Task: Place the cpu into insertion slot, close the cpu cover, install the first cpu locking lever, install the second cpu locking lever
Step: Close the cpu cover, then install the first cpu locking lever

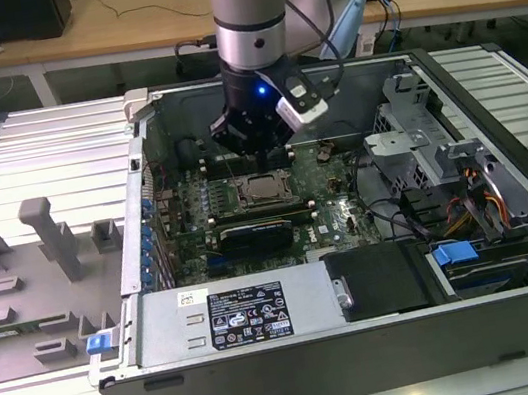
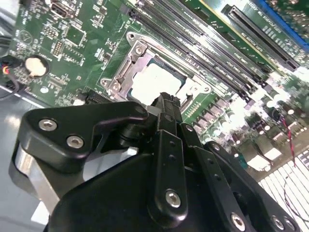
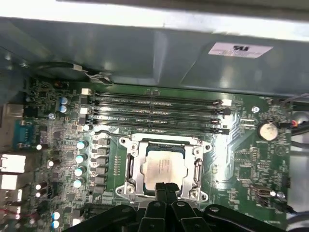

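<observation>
The cpu point(image 3: 161, 165) is seen seated in the insertion slot point(image 3: 131, 166), framed by the cpu cover point(image 3: 161, 143), memory slots point(image 3: 154, 113) ranged just beside; the gripper point(image 3: 166, 187) is held over its edge, pressed shut, seemingly empty

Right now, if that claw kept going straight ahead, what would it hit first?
Probably the cpu cover framing the cpu; the gripper points at its rim, though depth is unclear.

The cpu point(image 3: 164, 165) is a small pale silver square. It lies flat inside the slot point(image 3: 164, 146), whose dark rim shows around it. The cover point(image 3: 131, 180), a silvery metal frame with a square opening, lies flat over the slot, around the cpu. All sit near the middle of the green board point(image 1: 332, 211).
</observation>
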You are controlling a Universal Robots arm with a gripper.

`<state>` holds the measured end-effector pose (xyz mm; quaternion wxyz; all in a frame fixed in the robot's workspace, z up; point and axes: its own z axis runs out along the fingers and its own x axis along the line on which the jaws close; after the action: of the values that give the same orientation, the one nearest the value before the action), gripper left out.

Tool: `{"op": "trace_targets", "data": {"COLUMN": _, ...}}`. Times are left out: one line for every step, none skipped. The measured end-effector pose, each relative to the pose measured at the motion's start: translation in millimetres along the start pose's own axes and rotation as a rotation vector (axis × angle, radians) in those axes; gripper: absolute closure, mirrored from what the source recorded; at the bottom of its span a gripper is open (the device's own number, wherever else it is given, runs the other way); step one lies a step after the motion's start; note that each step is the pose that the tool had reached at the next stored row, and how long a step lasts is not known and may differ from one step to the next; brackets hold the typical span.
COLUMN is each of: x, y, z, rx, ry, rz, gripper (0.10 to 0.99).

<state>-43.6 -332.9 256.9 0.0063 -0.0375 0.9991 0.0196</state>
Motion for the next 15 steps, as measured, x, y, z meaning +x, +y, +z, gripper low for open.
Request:
{"op": "trace_targets", "data": {"x": 0.0, "y": 0.1, "z": -3.6, "rx": 0.001, "ry": -0.0009, "rz": 0.0, "gripper": 0.98}}
{"op": "trace_targets", "data": {"x": -0.1, "y": 0.2, "z": -4.1, "rx": 0.001, "ry": -0.002, "rz": 0.0, "gripper": 0.98}}
{"op": "trace_targets", "data": {"x": -0.1, "y": 0.2, "z": -4.1, "rx": 0.0, "ry": -0.0021, "rz": 0.0, "gripper": 0.98}}
{"op": "trace_targets", "data": {"x": -0.1, "y": 0.2, "z": -4.2, "rx": 0.001, "ry": -0.0021, "rz": 0.0, "gripper": 0.98}}
{"op": "trace_targets", "data": {"x": -0.1, "y": 0.2, "z": -4.2, "rx": 0.001, "ry": -0.0021, "rz": 0.0, "gripper": 0.98}}
{"op": "trace_targets", "data": {"x": -0.1, "y": 0.2, "z": -4.2, "rx": 0.001, "ry": -0.0021, "rz": 0.0, "gripper": 0.98}}
{"op": "trace_targets", "data": {"x": -0.1, "y": 0.2, "z": -4.2, "rx": 0.001, "ry": -0.0021, "rz": 0.0, "gripper": 0.98}}
{"op": "trace_targets", "data": {"x": -0.1, "y": 0.2, "z": -4.2, "rx": 0.001, "ry": -0.0021, "rz": 0.0, "gripper": 0.98}}
{"op": "trace_targets", "data": {"x": -0.1, "y": 0.2, "z": -4.2, "rx": 0.001, "ry": -0.0022, "rz": 0.0, "gripper": 0.98}}
{"op": "trace_targets", "data": {"x": -0.1, "y": 0.2, "z": -4.2, "rx": 0.001, "ry": -0.0022, "rz": 0.0, "gripper": 0.98}}
{"op": "trace_targets", "data": {"x": -0.1, "y": 0.2, "z": -4.2, "rx": 0.001, "ry": -0.0023, "rz": 0.0, "gripper": 0.98}}
{"op": "trace_targets", "data": {"x": -0.1, "y": 0.2, "z": -4.2, "rx": 0.001, "ry": -0.0023, "rz": 0.0, "gripper": 0.98}}
{"op": "trace_targets", "data": {"x": -0.1, "y": 0.2, "z": -4.2, "rx": 0.001, "ry": -0.0023, "rz": 0.0, "gripper": 0.98}}
{"op": "trace_targets", "data": {"x": -0.1, "y": 0.2, "z": -4.2, "rx": 0.001, "ry": -0.0024, "rz": 0.0, "gripper": 0.98}}
{"op": "trace_targets", "data": {"x": -0.1, "y": 0.2, "z": -4.2, "rx": 0.001, "ry": -0.0024, "rz": 0.0, "gripper": 0.98}}
